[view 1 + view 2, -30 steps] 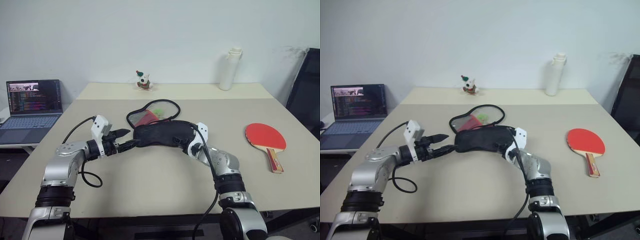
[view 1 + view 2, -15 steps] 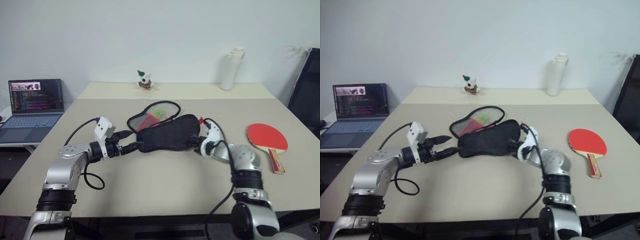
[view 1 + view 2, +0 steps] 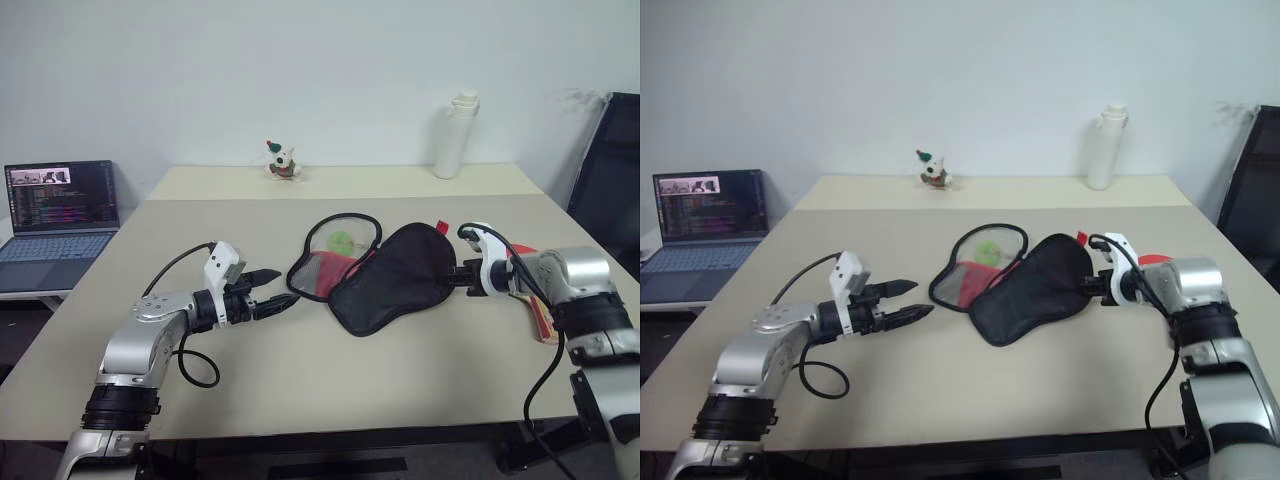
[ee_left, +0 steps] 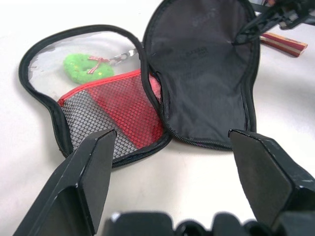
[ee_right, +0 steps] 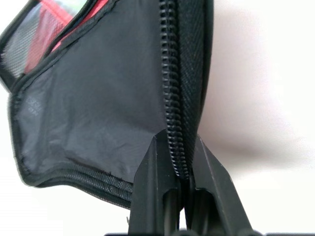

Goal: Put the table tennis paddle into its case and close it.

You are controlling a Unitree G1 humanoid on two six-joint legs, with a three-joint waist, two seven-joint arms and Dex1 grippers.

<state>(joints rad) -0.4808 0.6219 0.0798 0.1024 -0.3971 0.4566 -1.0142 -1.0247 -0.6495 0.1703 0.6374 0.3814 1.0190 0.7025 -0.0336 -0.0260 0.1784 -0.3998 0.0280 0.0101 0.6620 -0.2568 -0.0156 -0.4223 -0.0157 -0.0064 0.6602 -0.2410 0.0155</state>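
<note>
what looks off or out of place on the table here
The case lies splayed open, its black flap lifted by the right gripper, whose jaws pinch the zipper edge. The paddle sits mostly hidden behind that arm. A fuzzy green ring sits inside.

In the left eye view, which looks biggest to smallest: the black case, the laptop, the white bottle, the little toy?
1. case
2. laptop
3. white bottle
4. little toy
The bottle and toy stand farther back, so their real sizes are unsure.

Plain white wall (image 3: 300, 70) behind two beige tables (image 3: 300, 400) pushed together. Open laptop (image 3: 55, 215) on a side desk at far left; small toy figure (image 3: 280, 160) and white bottle (image 3: 452, 135) on the far table; black chair (image 3: 610, 170) at right.
</note>
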